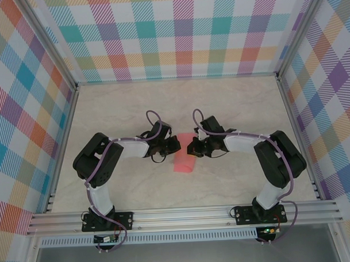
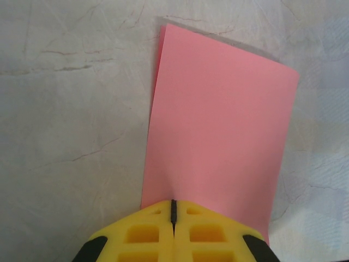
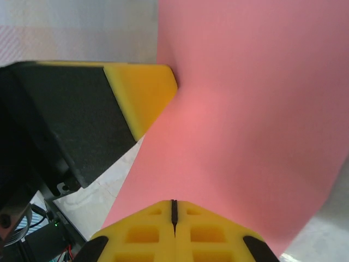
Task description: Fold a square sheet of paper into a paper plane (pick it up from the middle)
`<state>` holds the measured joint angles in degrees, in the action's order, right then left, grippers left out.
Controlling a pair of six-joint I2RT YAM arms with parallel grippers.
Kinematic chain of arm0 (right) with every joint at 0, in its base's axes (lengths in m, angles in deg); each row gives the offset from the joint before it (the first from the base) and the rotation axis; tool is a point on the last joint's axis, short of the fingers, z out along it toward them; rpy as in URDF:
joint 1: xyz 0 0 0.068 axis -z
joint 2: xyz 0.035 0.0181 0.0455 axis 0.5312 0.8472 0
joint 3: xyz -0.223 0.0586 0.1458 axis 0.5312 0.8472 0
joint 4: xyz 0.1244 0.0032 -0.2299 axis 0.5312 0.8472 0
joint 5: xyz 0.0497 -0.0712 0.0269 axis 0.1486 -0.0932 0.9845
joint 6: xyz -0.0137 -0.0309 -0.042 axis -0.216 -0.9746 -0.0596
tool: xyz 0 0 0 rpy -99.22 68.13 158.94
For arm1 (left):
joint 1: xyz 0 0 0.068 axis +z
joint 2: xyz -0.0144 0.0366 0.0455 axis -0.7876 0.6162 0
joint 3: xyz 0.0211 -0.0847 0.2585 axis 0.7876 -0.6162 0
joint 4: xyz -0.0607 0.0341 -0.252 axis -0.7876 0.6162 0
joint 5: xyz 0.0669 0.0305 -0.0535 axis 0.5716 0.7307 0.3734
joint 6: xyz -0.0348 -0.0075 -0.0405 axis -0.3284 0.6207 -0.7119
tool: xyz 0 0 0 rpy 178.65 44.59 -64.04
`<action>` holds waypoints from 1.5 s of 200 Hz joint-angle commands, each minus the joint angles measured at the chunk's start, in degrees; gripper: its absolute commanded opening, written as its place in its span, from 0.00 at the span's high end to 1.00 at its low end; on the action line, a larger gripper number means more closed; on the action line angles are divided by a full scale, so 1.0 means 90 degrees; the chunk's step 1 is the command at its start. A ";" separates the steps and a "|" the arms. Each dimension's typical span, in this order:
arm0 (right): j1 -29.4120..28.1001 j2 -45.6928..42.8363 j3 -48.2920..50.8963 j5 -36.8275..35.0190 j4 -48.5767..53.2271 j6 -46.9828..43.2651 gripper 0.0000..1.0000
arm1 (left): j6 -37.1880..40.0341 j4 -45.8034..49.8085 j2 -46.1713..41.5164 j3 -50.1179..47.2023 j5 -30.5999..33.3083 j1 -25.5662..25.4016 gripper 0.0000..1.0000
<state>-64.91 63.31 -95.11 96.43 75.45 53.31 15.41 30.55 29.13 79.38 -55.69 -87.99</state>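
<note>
The square sheet of paper (image 1: 185, 163) is salmon-pink and doubled over into a rectangle, lying at the table's middle between the two arms. In the left wrist view the sheet (image 2: 218, 120) stretches away over the marbled table, and a small pucker runs into my left gripper (image 2: 173, 201), which is shut on its near edge. My right gripper (image 3: 174, 202) is shut on the sheet close beside the left one. The left gripper's yellow finger (image 3: 142, 90) touches the paper's far side there. From above, the left gripper (image 1: 176, 145) and right gripper (image 1: 190, 148) nearly meet.
The marbled tabletop (image 1: 231, 106) is walled by checked panels on three sides. An aluminium rail (image 1: 184, 216) carrying both arm bases runs along the near edge. Bare table lies behind and to either side of the arms.
</note>
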 commanded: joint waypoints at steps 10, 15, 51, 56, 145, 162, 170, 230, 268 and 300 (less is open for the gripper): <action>-0.0128 0.0067 0.0304 0.0104 0.0162 0.0187 1.00 | 0.0032 0.2398 0.0956 -0.0658 0.1055 -0.0049 1.00; -0.0133 0.0049 0.0345 0.0111 0.0178 0.0178 1.00 | 0.0031 0.2397 0.0953 -0.0652 0.1051 -0.0044 1.00; -0.0152 -0.0099 0.0604 0.0102 0.0266 0.0145 1.00 | 0.0032 0.2390 0.0954 -0.0653 0.1081 -0.0049 1.00; -0.0152 -0.0113 0.0611 0.0102 0.0275 0.0147 1.00 | 0.0031 0.2389 0.0951 -0.0652 0.1074 -0.0049 1.00; -0.0161 -0.0098 0.0941 0.0048 0.0467 -0.0012 1.00 | 0.0016 0.2399 0.0993 -0.0651 0.1121 -0.0049 1.00; -0.0164 -0.0218 0.1156 0.0019 0.0653 -0.0163 1.00 | 0.0004 0.2425 0.1001 -0.0654 0.1165 -0.0049 1.00; -0.0157 -0.0308 0.1265 -0.0021 0.0775 -0.0260 1.00 | -0.0007 0.2444 0.1003 -0.0656 0.1182 -0.0049 1.00; -0.0162 -0.1056 0.0976 0.0216 0.1000 -0.0857 1.00 | -0.0003 0.2405 0.1026 -0.0672 0.1178 -0.0047 1.00; -0.0162 -0.0628 0.0239 0.0213 0.0584 -0.0709 1.00 | -0.0003 0.2350 0.0985 -0.0706 0.1121 -0.0049 1.00; -0.0172 0.0115 -0.0036 0.0398 0.0299 -0.0633 1.00 | -0.0008 0.2376 0.0967 -0.0692 0.1124 -0.0047 1.00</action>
<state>-65.96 59.64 -94.32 97.80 79.76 47.63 15.39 30.57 29.15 79.40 -55.32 -88.10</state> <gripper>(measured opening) 0.045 0.041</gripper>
